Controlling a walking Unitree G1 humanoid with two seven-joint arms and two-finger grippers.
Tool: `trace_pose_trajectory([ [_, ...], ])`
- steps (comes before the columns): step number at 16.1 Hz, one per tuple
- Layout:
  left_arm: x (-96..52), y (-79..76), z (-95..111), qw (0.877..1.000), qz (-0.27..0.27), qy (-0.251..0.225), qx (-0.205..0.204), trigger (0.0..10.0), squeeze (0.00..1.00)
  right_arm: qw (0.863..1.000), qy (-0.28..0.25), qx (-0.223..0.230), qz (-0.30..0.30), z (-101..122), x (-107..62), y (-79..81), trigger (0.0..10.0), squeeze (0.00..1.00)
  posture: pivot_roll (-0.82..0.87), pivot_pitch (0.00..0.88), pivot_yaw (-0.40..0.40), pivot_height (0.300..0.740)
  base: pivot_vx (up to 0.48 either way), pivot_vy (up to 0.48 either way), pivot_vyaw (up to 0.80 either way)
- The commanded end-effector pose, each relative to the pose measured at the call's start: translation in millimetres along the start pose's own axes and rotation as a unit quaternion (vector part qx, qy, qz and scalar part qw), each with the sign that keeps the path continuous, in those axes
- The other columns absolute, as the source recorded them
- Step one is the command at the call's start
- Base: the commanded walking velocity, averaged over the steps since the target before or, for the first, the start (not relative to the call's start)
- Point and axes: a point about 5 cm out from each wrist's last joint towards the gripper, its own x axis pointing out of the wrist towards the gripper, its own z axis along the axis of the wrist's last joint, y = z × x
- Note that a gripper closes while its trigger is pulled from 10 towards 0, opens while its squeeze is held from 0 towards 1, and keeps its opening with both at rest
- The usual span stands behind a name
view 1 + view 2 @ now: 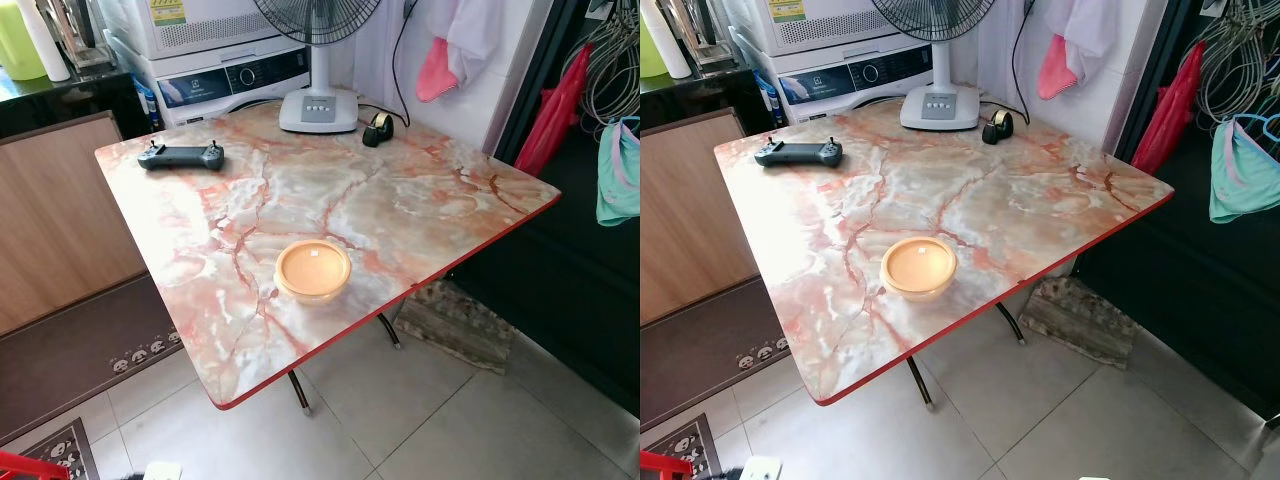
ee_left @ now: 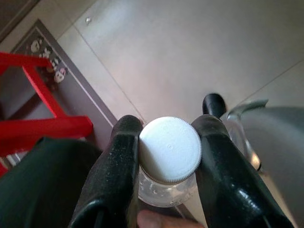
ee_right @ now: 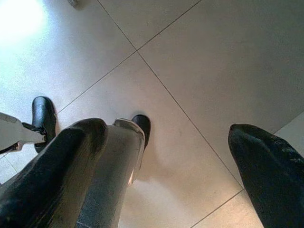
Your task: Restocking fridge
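The left gripper (image 2: 168, 152) clamped a white-capped bottle (image 2: 170, 149), apparently clear; the right gripper (image 3: 166, 166) hung spread wide above the floor (image 3: 228, 57).

Bottle and lidded container for restocking.
A clear plastic bottle (image 2: 167, 185) with a white ribbed screw cap (image 2: 170, 149), closed, is seen cap-on and clamped just under the cap between the two black fingers (image 2: 116, 166) of the left hand (image 2: 166, 142), above the tiled floor. A round, shallow container (image 1: 313, 271) with a pale orange lid sits upright on the marble-patterned table (image 1: 420, 210), near its front edge.
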Motion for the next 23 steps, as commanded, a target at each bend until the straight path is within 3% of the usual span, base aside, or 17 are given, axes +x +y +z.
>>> trace_pose_trajectory([
  [1,-1.8,5.5,-9,1.0,0.002,0.017,-0.004,10.0,0.0,1.0,0.005,-0.001,0.001,-2,-0.1,0.9,10.0,0.0,0.07,0.0,-0.017,0.74,0.0,0.0,0.0],
  [5,-2.7,5.6,-12,1.0,-0.002,0.021,-0.001,10.0,0.0,1.0,0.005,-0.004,0.003,-1,0.0,1.0,10.0,0.0,0.07,0.0,-0.015,0.74,0.0,0.0,0.0],
  [10,-1.8,-4.5,-12,1.0,-0.01,0.029,-0.003,10.0,0.0,1.0,0.005,-0.01,0.005,0,0.1,0.6,10.0,0.0,0.07,0.0,-0.013,0.74,-0.25,0.0,0.0],
  [14,-1.8,-3.9,-12,0.999,-0.01,0.032,-0.004,10.0,0.0,1.0,0.007,-0.012,0.006,-1,-0.2,-0.1,10.0,0.0,0.07,0.0,-0.017,0.74,-0.265,0.0,0.0],
  [23,-2.8,-4.1,-17,0.999,-0.008,0.041,-0.005,10.0,0.0,1.0,0.002,-0.003,-0.005,1,-0.1,-2.9,10.0,0.0,0.06,0.0,-0.026,0.74,0.0,0.0,0.0],
])
